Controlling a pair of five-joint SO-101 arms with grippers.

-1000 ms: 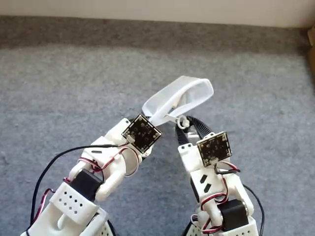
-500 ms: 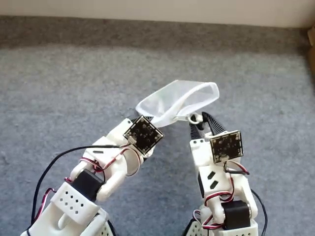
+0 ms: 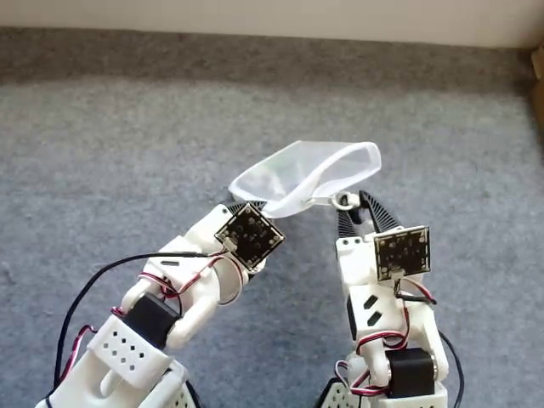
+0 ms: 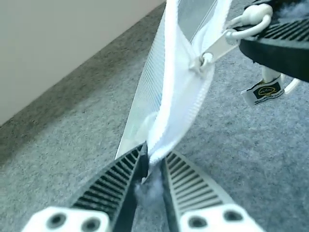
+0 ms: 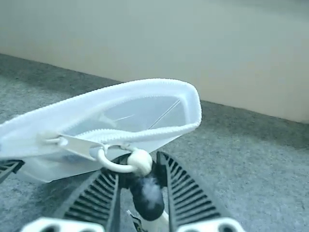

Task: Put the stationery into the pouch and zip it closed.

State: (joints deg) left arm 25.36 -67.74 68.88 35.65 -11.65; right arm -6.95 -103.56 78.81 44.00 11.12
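Observation:
A white mesh pouch (image 3: 308,172) hangs above the carpet, stretched between both arms. My left gripper (image 3: 257,207) is shut on one end of the pouch (image 4: 166,96), the fabric pinched between its black ribbed fingers (image 4: 118,176). My right gripper (image 3: 349,206) is shut on the zipper pull (image 5: 126,162), a white ring with a ball. The slider (image 5: 52,140) sits toward the end held by the left gripper, and the mouth of the pouch (image 5: 120,113) gapes from there to the far end. I cannot make out what lies inside.
Grey carpet (image 3: 127,144) covers the whole surface, with a pale wall (image 3: 272,15) along the far edge. A small printed tag (image 4: 263,91) hangs below the right gripper's fingers. A brown object (image 3: 539,85) shows at the right edge.
My right gripper has moved to the right with the zipper pull. The pouch has lowered and stretched out flatter between the two grippers. The left arm has hardly moved.

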